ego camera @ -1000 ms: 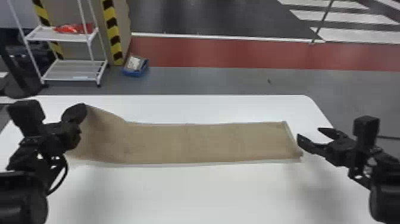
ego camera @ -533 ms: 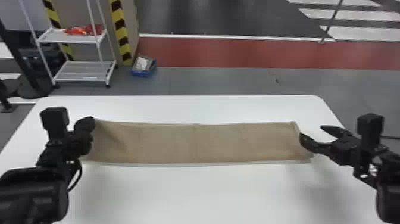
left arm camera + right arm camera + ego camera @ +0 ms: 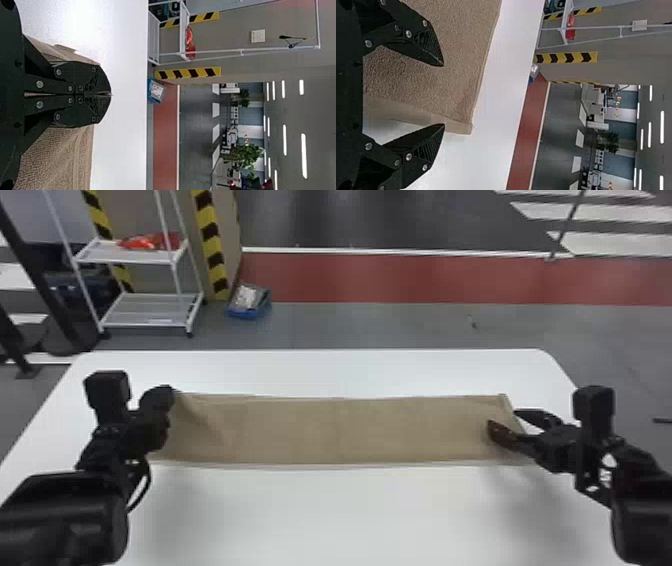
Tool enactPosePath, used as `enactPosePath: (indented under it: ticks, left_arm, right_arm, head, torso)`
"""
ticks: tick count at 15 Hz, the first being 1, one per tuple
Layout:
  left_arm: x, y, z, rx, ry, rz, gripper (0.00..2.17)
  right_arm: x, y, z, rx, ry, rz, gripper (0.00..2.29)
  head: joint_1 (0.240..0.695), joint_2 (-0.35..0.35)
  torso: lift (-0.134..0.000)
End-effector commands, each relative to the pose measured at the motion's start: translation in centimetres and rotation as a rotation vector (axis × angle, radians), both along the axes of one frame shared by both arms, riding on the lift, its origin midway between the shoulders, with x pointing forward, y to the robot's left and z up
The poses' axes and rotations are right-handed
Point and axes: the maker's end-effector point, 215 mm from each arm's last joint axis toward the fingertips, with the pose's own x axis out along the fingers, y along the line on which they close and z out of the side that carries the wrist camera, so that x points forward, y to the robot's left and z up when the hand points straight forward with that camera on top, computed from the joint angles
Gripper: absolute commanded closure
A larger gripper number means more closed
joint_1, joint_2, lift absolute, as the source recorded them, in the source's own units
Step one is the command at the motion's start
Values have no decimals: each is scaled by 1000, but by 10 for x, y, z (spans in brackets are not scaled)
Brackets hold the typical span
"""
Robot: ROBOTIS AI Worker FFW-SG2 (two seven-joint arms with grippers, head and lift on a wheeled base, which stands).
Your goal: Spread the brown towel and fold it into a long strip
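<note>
Brown towel (image 3: 350,430) lies on the white table (image 3: 350,515) as a long strip, running from left gripper (image 3: 110,94) across to right gripper (image 3: 443,95). Left gripper: fingers together at the strip's left end, looks clamped on the towel there, creases fanning out beside it. Right gripper: fingers well apart at the other end, one over the cloth, the other just past the short edge, nothing pinched. Progress: spreading looks done, and the lengthwise fold looks mostly done too, since the strip is narrow and fairly straight between the grippers; layer count can't be told. Left to do, as judged: lay down and let go the end at the left gripper, square the end by the right gripper, where a thin band pokes out past the main cloth, maybe smooth the creases. Risk: pulling from the left alone could drag the strip off line.
</note>
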Motion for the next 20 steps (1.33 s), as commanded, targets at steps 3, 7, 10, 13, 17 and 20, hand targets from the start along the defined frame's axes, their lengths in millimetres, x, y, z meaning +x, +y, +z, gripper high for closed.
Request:
enactPosePath:
  ticks: [3,7,10,13,17,20]
  left_arm:
    - [2,-1,5,2,-14,-13,1659]
    - [2,-1,6,1,-15,-14,1659]
    - [2,-1,5,1,-11,-15,1659]
    - [2,-3,3,3,-9,-18,1659]
    - [2,-3,4,4,-11,-20,1663]
    - [2,-1,4,4,-8,-19,1663]
  right_arm:
    - [0,5,-12,-6,26,-2,478]
    - [1,-14,-5,-13,-5,-60,475]
    - [0,-25,0,-16,-20,-77,475]
    - [-1,-28,-4,-27,-10,-79,475]
    - [0,-26,-10,-29,7,-73,664]
    - [1,-26,-7,-25,0,-73,1112]
  head:
    - [695,-23]
    - [695,-25]
    - [695,-40]
    - [695,-48]
    - [695,-54]
    - [695,-52]
  torso:
    - [-116]
    - [-116]
    - [-116]
    - [-116]
    - [-116]
    - [-116]
